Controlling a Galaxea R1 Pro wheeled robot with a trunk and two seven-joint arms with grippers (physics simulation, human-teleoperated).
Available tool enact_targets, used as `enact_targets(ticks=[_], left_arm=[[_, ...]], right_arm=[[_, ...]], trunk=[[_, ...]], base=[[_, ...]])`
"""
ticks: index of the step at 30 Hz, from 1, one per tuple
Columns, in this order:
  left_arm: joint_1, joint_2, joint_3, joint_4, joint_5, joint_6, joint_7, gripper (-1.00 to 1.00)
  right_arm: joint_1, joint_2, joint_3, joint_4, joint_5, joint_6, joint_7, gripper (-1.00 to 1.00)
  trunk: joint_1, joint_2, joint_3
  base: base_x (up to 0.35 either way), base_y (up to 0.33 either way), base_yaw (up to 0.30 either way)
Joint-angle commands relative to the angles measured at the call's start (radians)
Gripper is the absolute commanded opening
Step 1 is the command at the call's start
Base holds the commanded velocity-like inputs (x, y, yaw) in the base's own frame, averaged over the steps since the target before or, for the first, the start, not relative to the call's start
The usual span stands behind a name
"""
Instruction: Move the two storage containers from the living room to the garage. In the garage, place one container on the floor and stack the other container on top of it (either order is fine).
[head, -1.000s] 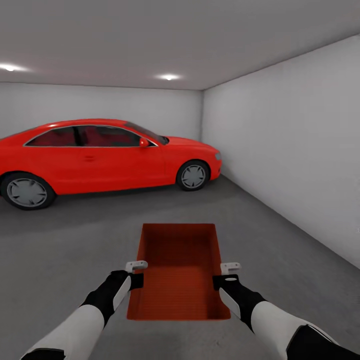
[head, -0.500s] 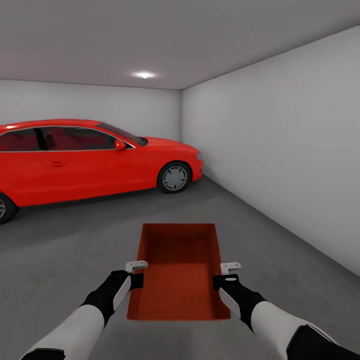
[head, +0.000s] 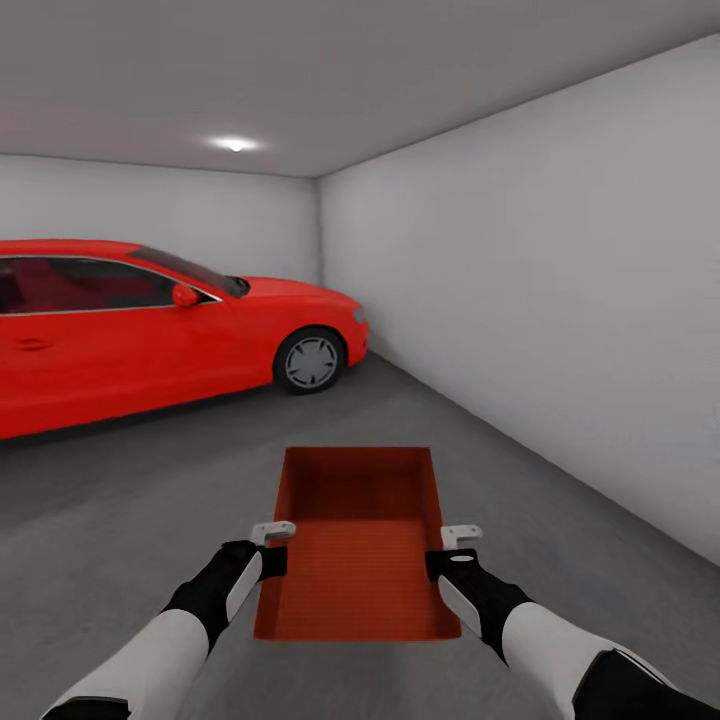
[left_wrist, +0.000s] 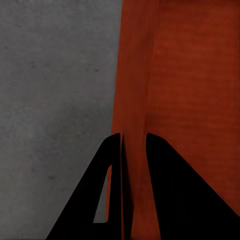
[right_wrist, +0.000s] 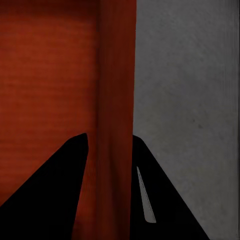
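Camera has swung right since a second ago: red car (head: 150, 320) slides toward the view's left edge, side wall (head: 560, 300) takes more of the picture; bin and arms keep the same place in the head view. Storage container (head: 355, 540) is carried out front over the garage floor (head: 120, 500). Left gripper (head: 272, 545) is clamped on its left long wall, right gripper (head: 458, 548) on the right wall; wrist views show each thin wall pinched between the fingers (left_wrist: 115, 190) (right_wrist: 75, 190). Container looks empty, ribbed bottom bare. Second bin not spotted. Probably hauling to a drop spot: keep both grips level, stop well clear of car and wall, lower flat.
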Motion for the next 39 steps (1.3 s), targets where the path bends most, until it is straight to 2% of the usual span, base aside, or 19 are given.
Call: enact_targets(ticks=[1,39], left_arm=[[0.001,-0.002,0.004,0.0,0.016,0.004,0.011,-1.0],[0.001,-0.001,0.004,0.001,0.016,0.004,0.011,-1.0]], right_arm=[[-0.001,0.001,-0.031,-0.003,0.029,-0.002,-0.079,-1.0],[-0.001,0.001,-0.031,-0.003,0.029,-0.002,-0.08,-1.0]], trunk=[[0.001,-0.001,0.0],[0.001,-0.001,0.0]], base=[[0.321,0.0,-0.25],[0.321,0.0,-0.25]])
